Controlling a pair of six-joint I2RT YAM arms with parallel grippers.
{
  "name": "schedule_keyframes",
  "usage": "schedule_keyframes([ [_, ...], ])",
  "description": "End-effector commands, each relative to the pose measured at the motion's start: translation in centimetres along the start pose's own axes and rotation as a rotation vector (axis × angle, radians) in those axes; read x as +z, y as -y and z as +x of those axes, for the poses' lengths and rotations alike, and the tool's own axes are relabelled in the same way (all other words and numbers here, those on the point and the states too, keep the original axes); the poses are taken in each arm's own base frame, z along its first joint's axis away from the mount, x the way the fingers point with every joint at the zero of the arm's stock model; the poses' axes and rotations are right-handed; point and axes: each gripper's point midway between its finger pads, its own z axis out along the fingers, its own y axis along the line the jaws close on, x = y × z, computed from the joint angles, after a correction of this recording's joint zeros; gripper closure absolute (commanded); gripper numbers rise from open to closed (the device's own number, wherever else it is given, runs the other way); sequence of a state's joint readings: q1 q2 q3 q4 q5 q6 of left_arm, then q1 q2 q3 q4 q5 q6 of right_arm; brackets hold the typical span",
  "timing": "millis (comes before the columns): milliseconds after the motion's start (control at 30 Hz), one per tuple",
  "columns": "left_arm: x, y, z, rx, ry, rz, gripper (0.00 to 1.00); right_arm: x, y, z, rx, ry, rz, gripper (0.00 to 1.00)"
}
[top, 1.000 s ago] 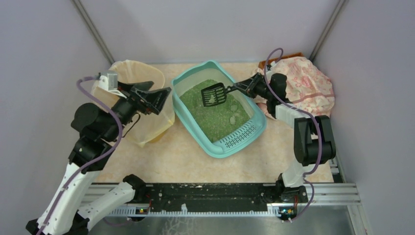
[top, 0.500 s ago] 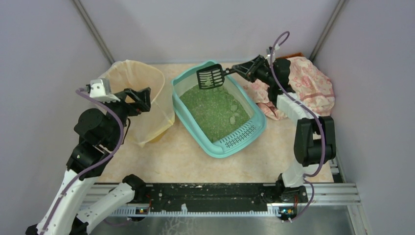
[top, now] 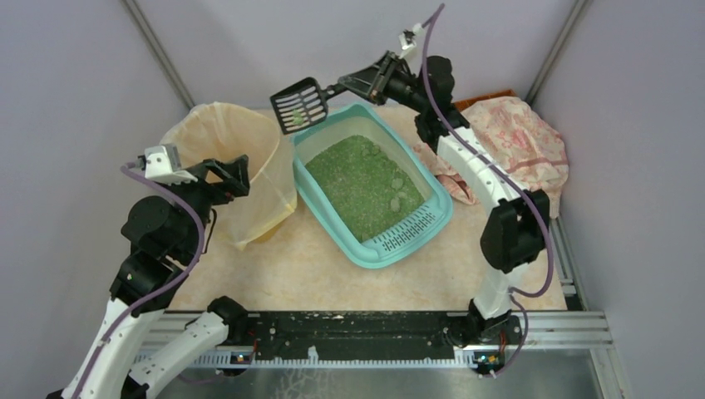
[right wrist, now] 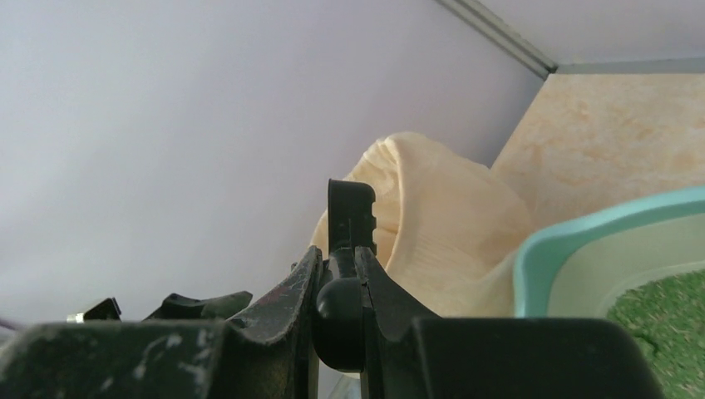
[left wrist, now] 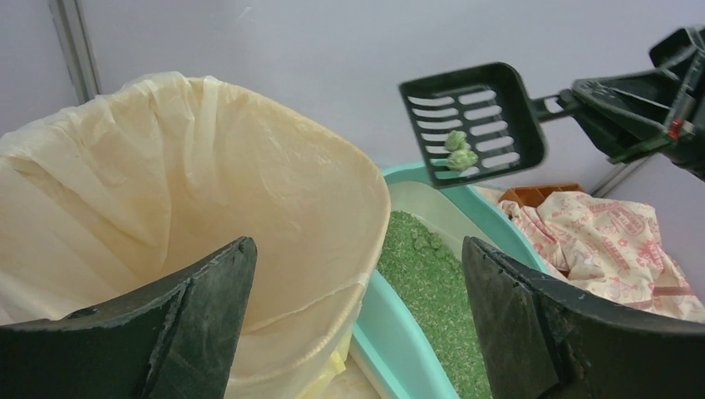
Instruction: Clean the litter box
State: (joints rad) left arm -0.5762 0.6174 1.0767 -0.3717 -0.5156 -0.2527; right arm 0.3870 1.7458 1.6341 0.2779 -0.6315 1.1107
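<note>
Top view. Right gripper (top: 347,84) clamped on the handle of a black slotted scoop (top: 298,104), held aloft with the scoop head out beyond the fingertips. Two small green clumps (left wrist: 460,151) lying on the slots.

Litter box (top: 411,231): teal tray on the table (top: 308,266), below the right claw and on its near side, toward the arm bases. Grate end farthest from that claw, far rim almost beneath it. Green granules (top: 357,183) inside. Scoop head past the tray's far left corner, close to the rim of the bag-lined bin (top: 224,137); whether over tray or bin not discernible.

Right wrist view. Both fingers (right wrist: 283,307) pressed flat against the handle, no gap. Bin ahead of the claw, teal rim of the tray low to its right.

Left gripper (top: 234,172): jaws wide apart, nothing between them, poised at the near side of the bin. In the left wrist view, bin directly ahead and left of this claw, tray ahead and to its right, just beside the bin. Scoop high and ahead, well apart from both fingers (left wrist: 199,332).

Patterned cloth (top: 520,137) bundled on the table, beyond the tray from the left claw and behind the right one.
</note>
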Motion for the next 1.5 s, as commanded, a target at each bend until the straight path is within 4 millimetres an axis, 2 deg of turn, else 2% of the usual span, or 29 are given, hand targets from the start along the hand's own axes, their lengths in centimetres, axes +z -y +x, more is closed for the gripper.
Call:
schedule_keyframes([
  [0,-0.6,0.6,-0.2,-0.038,-0.002,0.039,0.02,4.2,-1.6,3.5,-0.066,-0.087,-0.010,1.00],
  [200,-0.7,1.4,0.7,-0.071,-0.025,0.085,0.02,8.9,-0.6,8.6,-0.198,-0.223,0.035,1.00],
  [333,-0.7,1.6,1.4,-0.079,-0.048,0.092,0.02,10.7,-1.2,10.2,-0.276,-0.274,0.034,1.00],
  [500,-0.7,1.5,1.9,-0.082,-0.056,0.092,0.02,11.4,-2.3,11.1,-0.446,-0.277,-0.005,1.00],
  [700,-0.1,1.8,3.2,-0.076,-0.084,0.100,0.02,11.9,-2.2,12.4,-0.865,-0.251,0.108,1.00],
  [833,0.3,2.2,4.1,-0.075,-0.106,0.111,0.02,12.5,-3.3,13.5,-0.970,-0.222,0.094,1.00],
  [1000,0.5,2.3,4.5,-0.072,-0.115,0.111,0.02,12.8,-6.2,13.2,-0.987,-0.157,0.002,1.00],
  [1167,0.3,1.9,4.1,-0.066,-0.102,0.096,0.02,12.0,-10.2,12.1,-0.963,-0.060,-0.107,1.00],
  [1267,0.2,1.8,3.7,-0.067,-0.092,0.096,0.02,11.4,-12.8,11.2,-0.891,-0.025,-0.183,1.00],
  [1367,0.2,1.9,3.7,-0.067,-0.093,0.099,0.02,9.8,-15.8,10.0,-0.790,0.017,-0.310,1.00],
  [1400,0.2,1.8,3.9,-0.067,-0.098,0.097,0.02,8.8,-17.6,9.2,-0.774,0.053,-0.373,1.00],
  [1467,0.1,1.8,4.1,-0.072,-0.104,0.097,0.02,7.5,-19.3,8.1,-0.737,0.084,-0.423,1.00],
])
